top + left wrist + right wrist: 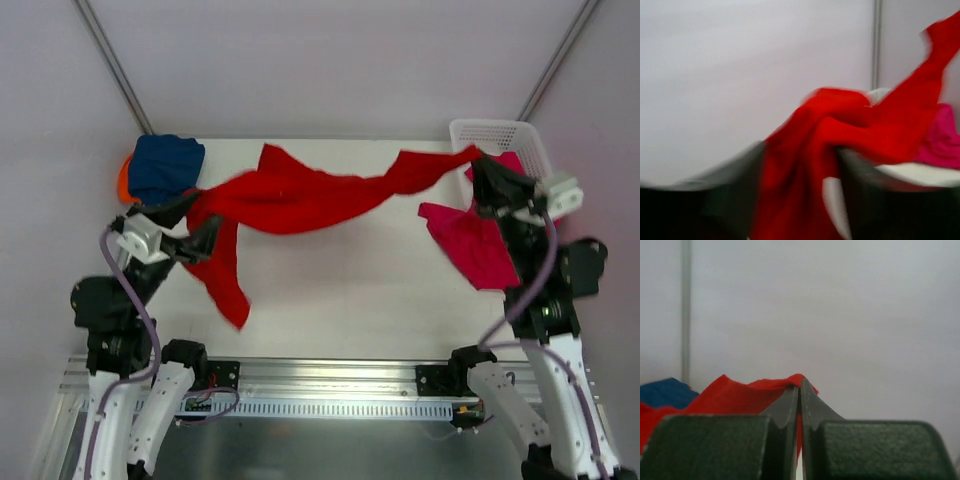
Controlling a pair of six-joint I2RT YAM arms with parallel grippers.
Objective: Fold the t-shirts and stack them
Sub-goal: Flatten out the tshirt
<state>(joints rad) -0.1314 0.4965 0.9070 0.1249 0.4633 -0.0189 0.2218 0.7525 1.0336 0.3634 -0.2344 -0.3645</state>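
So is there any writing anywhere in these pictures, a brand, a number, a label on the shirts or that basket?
None: no word, number or logo can be read in any view.
The red t-shirt, navy t-shirt and pink t-shirt show plain cloth.
The white basket shows no label.
Any marking on the metal rail is too small to tell.
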